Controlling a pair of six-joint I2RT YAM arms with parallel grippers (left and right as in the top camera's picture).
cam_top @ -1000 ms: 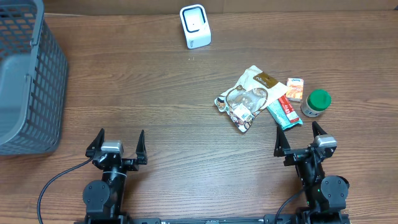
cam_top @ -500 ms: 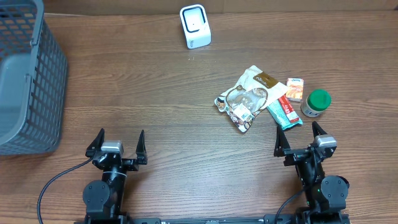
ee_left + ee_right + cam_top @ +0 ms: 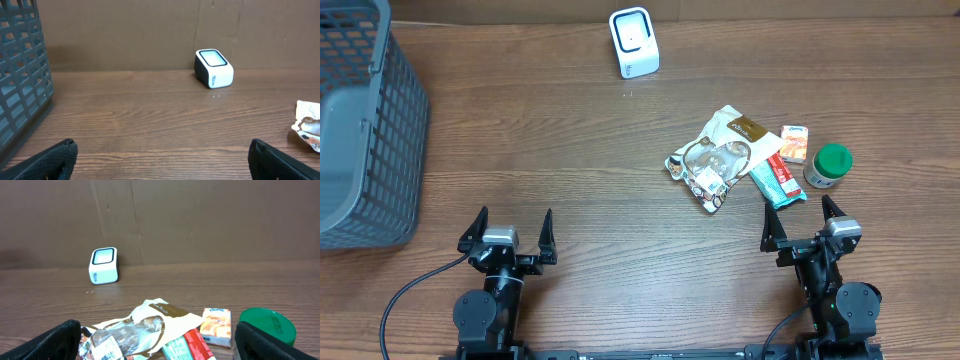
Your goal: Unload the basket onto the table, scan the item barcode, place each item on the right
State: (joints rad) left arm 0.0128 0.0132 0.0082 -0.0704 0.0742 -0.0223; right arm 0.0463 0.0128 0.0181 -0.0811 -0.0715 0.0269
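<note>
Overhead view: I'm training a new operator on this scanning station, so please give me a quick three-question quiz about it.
1. True or false: the barcode scanner stands apart from the snack pouch.
2. The grey mesh basket sits on the robot's: A) left, B) right, C) centre.
3. Fill in: the left gripper and right gripper are both ____ and hold nothing.
Key: 1 true; 2 A; 3 open.
</note>
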